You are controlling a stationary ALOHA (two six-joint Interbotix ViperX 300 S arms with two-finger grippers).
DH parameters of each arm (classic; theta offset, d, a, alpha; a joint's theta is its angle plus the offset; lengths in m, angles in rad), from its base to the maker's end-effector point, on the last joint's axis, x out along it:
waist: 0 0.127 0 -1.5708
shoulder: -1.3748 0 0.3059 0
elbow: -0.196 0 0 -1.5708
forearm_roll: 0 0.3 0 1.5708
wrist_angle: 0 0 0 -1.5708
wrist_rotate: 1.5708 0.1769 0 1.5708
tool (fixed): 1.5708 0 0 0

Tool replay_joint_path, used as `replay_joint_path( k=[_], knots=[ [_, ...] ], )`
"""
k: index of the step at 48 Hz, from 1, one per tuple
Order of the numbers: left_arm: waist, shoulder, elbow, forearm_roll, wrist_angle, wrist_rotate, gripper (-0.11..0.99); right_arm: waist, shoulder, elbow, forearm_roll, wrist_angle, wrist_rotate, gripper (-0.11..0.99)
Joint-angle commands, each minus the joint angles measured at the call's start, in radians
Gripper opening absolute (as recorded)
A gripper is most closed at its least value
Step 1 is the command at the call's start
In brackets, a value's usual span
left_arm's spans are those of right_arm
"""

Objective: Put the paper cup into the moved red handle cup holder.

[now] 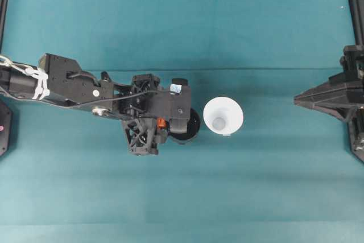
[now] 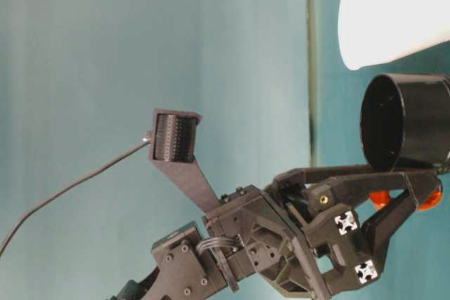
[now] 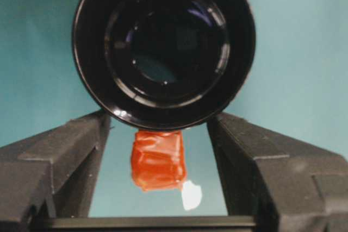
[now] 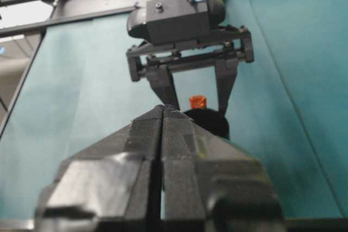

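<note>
The black red handle cup holder (image 1: 192,124) stands upright at the table's middle, its orange-red tab (image 1: 161,123) pointing left. My left gripper (image 1: 175,124) is open, its fingers (image 3: 60,156) flanking the tab (image 3: 157,158) with a gap on each side, their tips at the holder's rim (image 3: 163,47). Just to the holder's right stands the white paper cup (image 1: 223,116), upright and apart from it; in the table-level view the cup (image 2: 394,15) is beside the holder (image 2: 408,121). At the table's right edge my right gripper (image 1: 298,99) is shut and holds nothing, its fingers (image 4: 163,134) pressed together.
A teal cloth (image 1: 170,32) covers the table. Black frame posts (image 1: 356,4) stand at the far corners. Open cloth lies in front of and behind the two cups and between the paper cup and the right gripper.
</note>
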Motion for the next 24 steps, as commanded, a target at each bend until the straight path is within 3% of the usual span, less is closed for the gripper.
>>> replay_joint_path(
  k=[1, 9, 17, 24],
  knots=[
    [0.0, -0.015, -0.005, 0.002, -0.003, 0.0, 0.75, 0.003, 0.006, -0.011, 0.0, 0.002, 0.009, -0.11],
    [-0.011, -0.109, 0.028, 0.003, 0.035, 0.002, 0.78, 0.002, -0.002, -0.011, 0.0, 0.026, 0.011, -0.11],
    [-0.026, -0.216, 0.083, 0.003, 0.098, -0.002, 0.83, -0.014, -0.011, -0.014, 0.002, 0.054, 0.012, -0.11],
    [-0.043, -0.322, 0.112, 0.003, 0.126, -0.002, 0.87, -0.031, -0.018, -0.014, 0.002, 0.086, 0.043, -0.11]
  ],
)
